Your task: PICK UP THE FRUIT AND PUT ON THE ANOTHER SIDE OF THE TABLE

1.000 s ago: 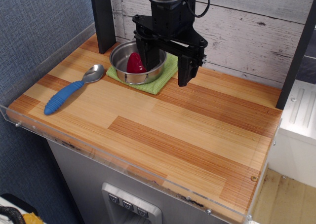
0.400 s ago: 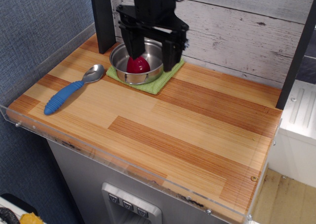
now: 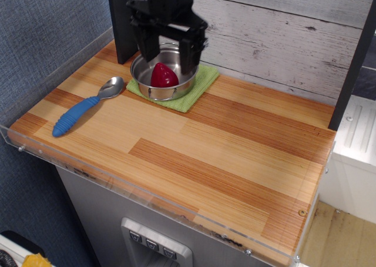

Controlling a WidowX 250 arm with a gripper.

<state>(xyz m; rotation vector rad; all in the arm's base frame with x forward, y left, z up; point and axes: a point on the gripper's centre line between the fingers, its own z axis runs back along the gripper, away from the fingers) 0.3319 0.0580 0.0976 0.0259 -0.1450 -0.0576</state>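
Fruit (image 3: 164, 76), a small glossy deep-red strawberry-shaped toy, sits inside a round shiny steel bowl (image 3: 141, 82) at the back-left of the table, tip pointing up. Bowl rests on a square lime-green cloth mat (image 3: 197, 87), w/ the mat's corners sticking out beyond the bowl on the front and right sides.

Black robot gripper (image 3: 167, 56) hangs directly over the bowl, w/ its two dark fingers spread apart, one on each side of the fruit. Left-hand finger in the view drops near the bowl's back-left rim, the other near the back-right rim. Fingers aren't closed on anything; whether the tips touch the fruit or the bowl can't be told from this angle.

Blue ribbed-handle spoon w/ a silver metal head (image 3: 82, 110) lies to the left of the bowl, well apart from the fruit, head pointing toward the mat.

Rectangular butcher-block wooden table (image 3: 235, 155), light and reddish-brown strips w/ a clear acrylic rim, shows bare wood across its front and right parts.
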